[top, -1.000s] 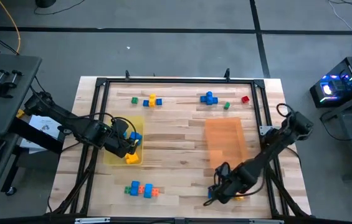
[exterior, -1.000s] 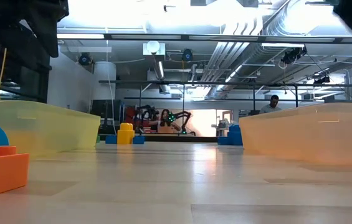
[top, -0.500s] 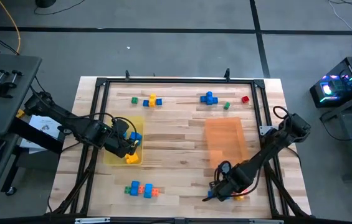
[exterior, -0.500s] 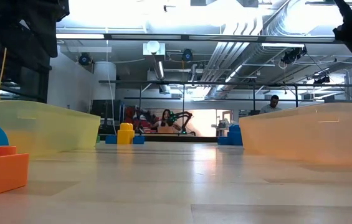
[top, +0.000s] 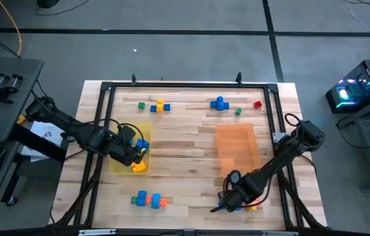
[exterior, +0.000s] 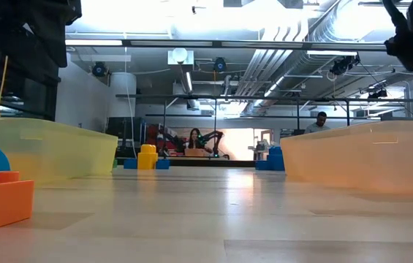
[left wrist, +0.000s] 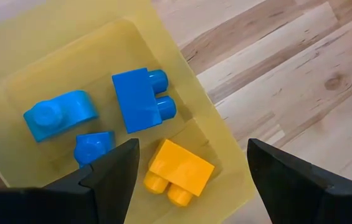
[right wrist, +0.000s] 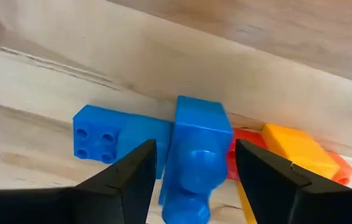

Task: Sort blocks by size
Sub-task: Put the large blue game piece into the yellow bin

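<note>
My left gripper (top: 137, 152) hangs open and empty over the translucent yellow tray (top: 120, 164), which holds blue blocks (left wrist: 141, 99) and a yellow block (left wrist: 179, 167). My right gripper (top: 226, 202) is low at the table's near right. Its open fingers stand on either side of a blue block (right wrist: 194, 146), and I cannot tell whether they touch it. That block lies in a small cluster with a flat blue block (right wrist: 98, 140), a red one (right wrist: 237, 155) and a yellow-orange one (right wrist: 294, 152).
The translucent orange tray (top: 237, 147) stands just beyond my right gripper. Loose blocks lie along the far edge: green, yellow and blue (top: 157, 106), blue (top: 219, 103), green (top: 238, 111) and red (top: 257, 104). A blue and orange cluster (top: 149, 200) lies at the near middle.
My right arm has lowered a little, closing on the cluster of blocks at the near right. The blocks have stayed where they were.
</note>
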